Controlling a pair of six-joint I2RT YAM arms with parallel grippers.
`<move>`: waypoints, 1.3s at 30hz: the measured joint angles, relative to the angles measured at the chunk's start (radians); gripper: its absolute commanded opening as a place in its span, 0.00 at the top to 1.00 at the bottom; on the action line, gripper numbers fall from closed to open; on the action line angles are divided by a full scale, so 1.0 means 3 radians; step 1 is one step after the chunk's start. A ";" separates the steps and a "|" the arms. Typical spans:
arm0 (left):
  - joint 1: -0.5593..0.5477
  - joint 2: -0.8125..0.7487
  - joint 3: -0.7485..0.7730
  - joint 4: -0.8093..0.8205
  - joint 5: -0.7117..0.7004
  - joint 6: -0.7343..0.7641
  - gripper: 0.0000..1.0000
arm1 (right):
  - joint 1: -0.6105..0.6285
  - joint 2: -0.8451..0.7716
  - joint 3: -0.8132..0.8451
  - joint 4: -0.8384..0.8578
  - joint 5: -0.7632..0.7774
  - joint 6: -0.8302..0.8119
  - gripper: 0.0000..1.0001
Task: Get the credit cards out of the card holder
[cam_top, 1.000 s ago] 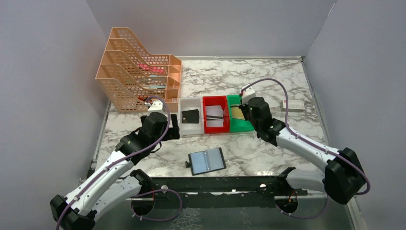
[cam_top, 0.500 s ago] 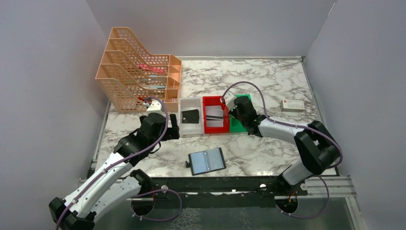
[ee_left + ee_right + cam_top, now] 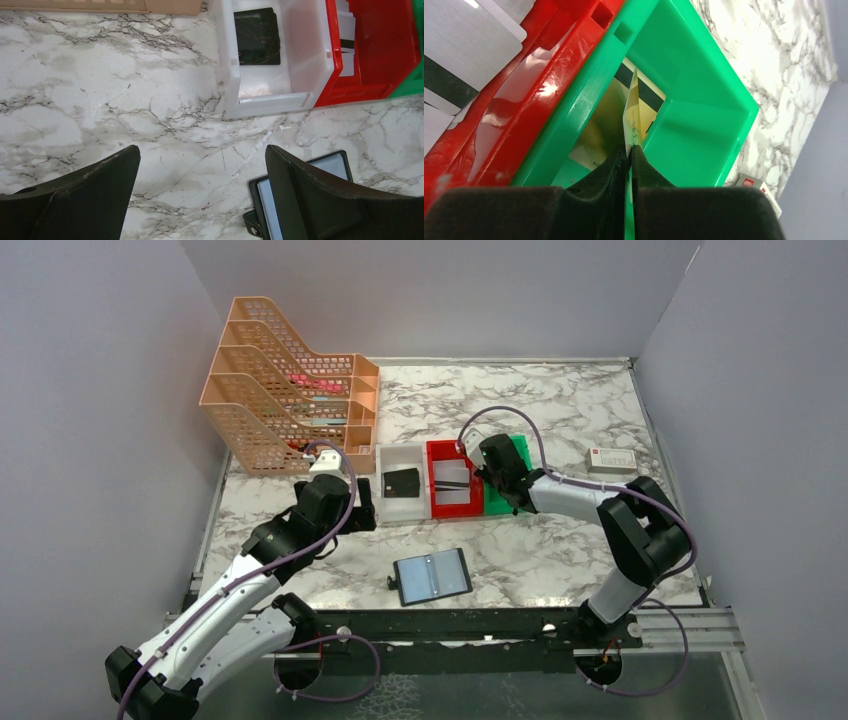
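Right gripper (image 3: 630,152) pinches tan-gold card (image 3: 632,107) in green bin (image 3: 709,120); print (image 3: 634,133) unreadable

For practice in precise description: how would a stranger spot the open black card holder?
On the grey-veined marble table, look in front of the plastic bins. The flat black folding card holder lies open there; its shiny blue-grey inside sets it apart from the smaller black square in the white bin.

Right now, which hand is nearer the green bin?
Right. The right hand is over the green bin, pinching a card; the left hand is two bins away, beside the white bin.
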 measured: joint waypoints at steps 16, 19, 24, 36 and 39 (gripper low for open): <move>0.0000 0.0015 -0.0001 0.0010 0.0004 0.0023 0.01 | -0.0014 -0.0537 0.0043 -0.0773 -0.0226 0.0561 0.78; 0.0000 0.0014 -0.0001 0.0018 0.0011 0.0029 0.01 | -0.0014 -0.0537 0.0043 -0.0881 -0.0209 0.0660 0.79; 0.0000 0.0010 -0.0001 0.0020 0.0022 0.0032 0.01 | -0.0014 -0.0640 0.0042 -0.1045 -0.0116 0.0994 0.77; 0.0000 0.0017 -0.0001 0.0023 0.0064 0.0039 0.01 | -0.0017 -0.0944 -0.0014 -0.0884 -0.0500 0.2172 0.73; 0.0000 0.0022 -0.0004 0.0023 0.0065 0.0039 0.01 | -0.0018 -0.0637 -0.0009 -0.0926 -0.0520 0.2384 0.75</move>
